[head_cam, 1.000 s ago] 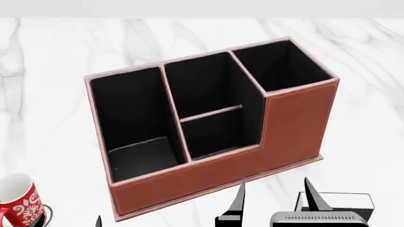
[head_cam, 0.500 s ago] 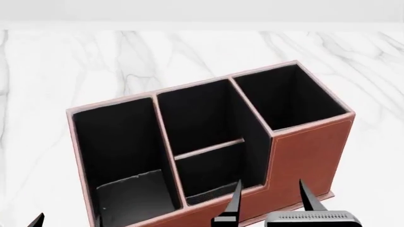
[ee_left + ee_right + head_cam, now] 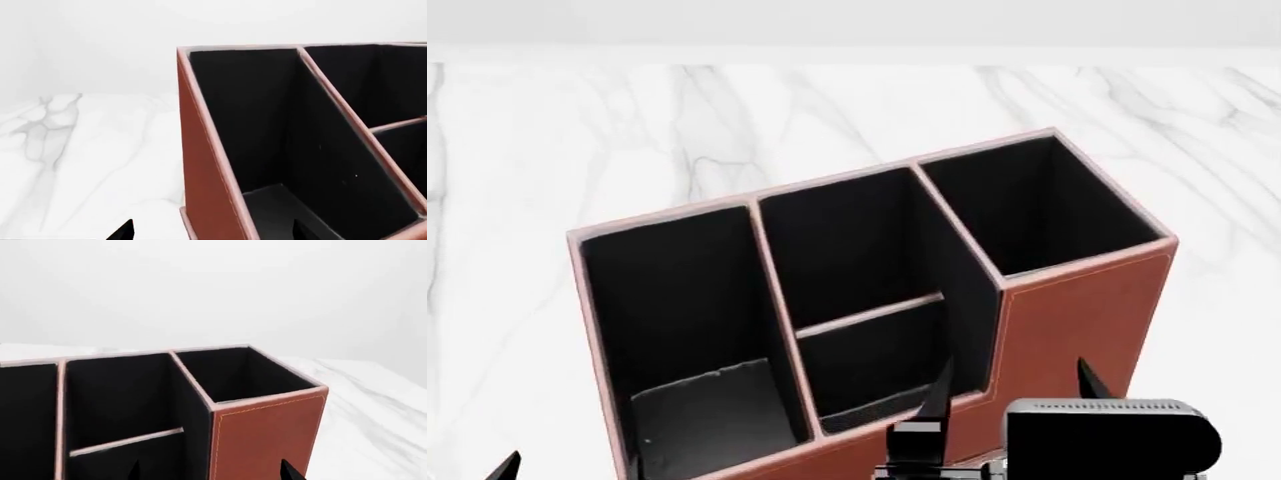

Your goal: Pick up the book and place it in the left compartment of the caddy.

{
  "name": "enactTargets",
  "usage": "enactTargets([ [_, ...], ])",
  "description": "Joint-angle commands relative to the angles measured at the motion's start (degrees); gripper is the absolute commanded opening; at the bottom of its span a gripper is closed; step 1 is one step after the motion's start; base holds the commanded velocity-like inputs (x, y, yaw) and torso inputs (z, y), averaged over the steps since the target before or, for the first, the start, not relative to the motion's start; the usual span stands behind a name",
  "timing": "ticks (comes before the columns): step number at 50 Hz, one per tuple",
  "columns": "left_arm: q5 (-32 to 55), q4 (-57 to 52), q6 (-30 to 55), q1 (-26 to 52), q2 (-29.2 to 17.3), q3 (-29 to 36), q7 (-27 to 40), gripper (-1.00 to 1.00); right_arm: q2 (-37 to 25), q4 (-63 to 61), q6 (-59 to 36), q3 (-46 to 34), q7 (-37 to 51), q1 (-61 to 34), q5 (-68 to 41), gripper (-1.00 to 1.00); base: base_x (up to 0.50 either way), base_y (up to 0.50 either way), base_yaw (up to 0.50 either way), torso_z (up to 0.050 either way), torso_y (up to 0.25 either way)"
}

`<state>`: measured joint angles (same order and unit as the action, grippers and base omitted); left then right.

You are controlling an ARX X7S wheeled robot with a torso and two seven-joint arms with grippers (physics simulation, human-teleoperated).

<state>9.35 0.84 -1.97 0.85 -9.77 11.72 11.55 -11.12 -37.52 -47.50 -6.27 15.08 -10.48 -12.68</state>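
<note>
No book lies in the caddy's [image 3: 1068, 330] left compartment [image 3: 681, 300]; right gripper [image 3: 1014, 385] hangs near, its 2 fingers apart; left gripper's fingers also apart.

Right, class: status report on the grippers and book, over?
Left gripper open, right gripper open, both empty. Book not clearly seen; left compartment shows only a dark floor patch. Nothing above caddy.

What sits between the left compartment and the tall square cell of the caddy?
In the head view, the middle bay lies between the left compartment and the tall cell of the caddy; a low divider splits it in two.
</note>
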Motion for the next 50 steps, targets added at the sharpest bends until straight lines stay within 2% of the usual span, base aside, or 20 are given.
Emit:
enactTargets([
  [1, -0.4, -0.2, 0.2, 0.0, 0.8, -1.0, -1.0, 1.0, 0.9, -7.1, -17.2, 4.0, 0.4, -7.9, -2.6, 1.0, 0.0, 0.0, 0.0, 0.0, 0.0],
  [16, 0.1, -0.4, 0.2, 0.0, 0.3, -0.5, -0.5, 1.0, 0.9, -5.0, -19.3, 4.9, 0.4, -9.8, -3.8, 1.0, 0.0, 0.0, 0.0, 0.0, 0.0],
  [23, 0.5, -0.3, 0.1, 0.1, 0.1, -0.3, -0.4, 1.0, -0.4, -5.8, -33.8, 6.4, 0.4, -18.8, -6.5, 1.0, 0.0, 0.0, 0.0, 0.0, 0.0],
  [25, 0.7, -0.3, 0.1, 0.1, 0.1, -0.3, -0.4, 1.0, -1.5, -6.5, -40.5, 6.4, 0.0, -22.9, -7.7, 1.0, 0.0, 0.0, 0.0, 0.0, 0.0],
  [26, 0.7, -0.3, 0.2, 0.1, 0.1, -0.3, -0.3, 1.0, -3.2, -5.4, -42.5, 6.2, 2.1, -24.5, -12.0, 1.0, 0.0, 0.0, 0.0, 0.0, 0.0],
  [29, 0.8, -0.5, 0.3, 0.1, 0.0, -0.1, -0.2, 1.0, -7.6, -0.9, -42.5, 9.3, 13.4, -27.4, -34.1, 1.0, 0.0, 0.0, 0.0, 0.0, 0.0],
  [30, 0.8, -0.5, 0.3, 0.1, 0.0, -0.1, -0.1, 1.0, -10.8, 1.2, -42.4, 7.9, 18.5, -29.6, -41.7, 1.0, 0.0, 0.0, 0.0, 0.0, 0.0],
  [32, 0.8, -0.4, 0.1, 0.1, -0.1, -0.1, -0.1, 1.0, -12.8, 4.8, -42.4, 9.4, 24.7, -32.4, -54.5, 1.0, 0.0, 0.0, 0.0, 0.0, 0.0],
  [33, 0.9, -0.4, 0.1, 0.1, -0.1, 0.0, -0.1, 1.0, -14.5, 5.8, -42.3, 8.1, 27.2, -34.0, -58.7, 1.0, 0.0, 0.0, 0.0, 0.0, 0.0],
  [34, 0.9, -0.3, 0.1, 0.1, -0.2, 0.0, -0.1, 1.0, -16.0, 10.1, -42.3, 7.5, 32.5, -35.5, -67.3, 1.0, 0.0, 0.0, 0.0, 0.0, 0.0],
  [39, 1.1, -0.3, 0.1, 0.2, -0.3, 0.2, 0.0, 1.0, -19.9, 12.8, -41.4, 4.8, 32.0, -40.6, -77.0, 1.0, 0.0, 0.0, 0.0, 0.0, 0.0],
  [43, 1.1, -0.2, 0.0, 0.2, -0.4, 0.3, 0.2, 1.0, -23.5, 18.9, -40.8, 0.1, 39.3, -44.0, -88.3, 1.0, 0.0, 0.0, 0.0, 0.0, 0.0],
  [50, 1.3, 0.0, 0.0, 0.3, -0.5, 0.5, 0.4, 1.0, -27.4, 18.7, -41.3, -4.1, 29.3, -48.2, -88.4, 1.0, 0.0, 0.0, 0.0, 0.0, 0.0],
])
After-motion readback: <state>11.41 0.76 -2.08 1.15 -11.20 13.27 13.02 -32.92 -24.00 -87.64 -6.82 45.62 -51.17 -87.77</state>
